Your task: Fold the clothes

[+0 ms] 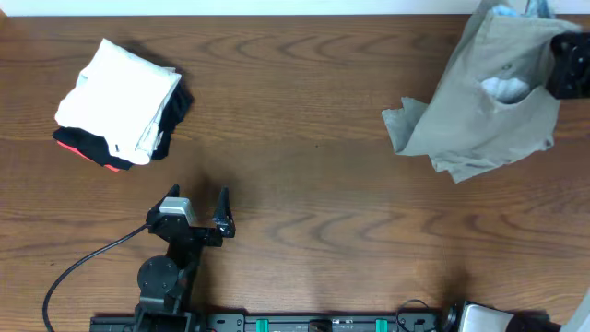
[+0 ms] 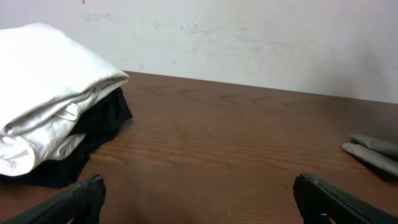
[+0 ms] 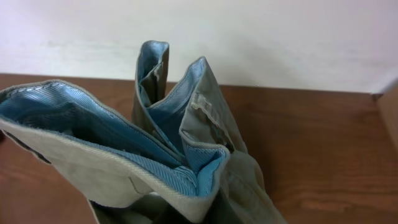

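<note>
Brown table (image 1: pixel 304 138) bears folded garments (image 1: pixel 120 101) and trousers (image 1: pixel 479 120)

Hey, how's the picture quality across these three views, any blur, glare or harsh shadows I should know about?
Overhead: even light, soft shadows beside the trousers, no glare on the table. Left wrist: the left claw's fingers look dark and soft at the bottom edge; the white garment is bright but keeps its folds. Right wrist: the trousers crowd the foreground, fairly sharp.
</note>
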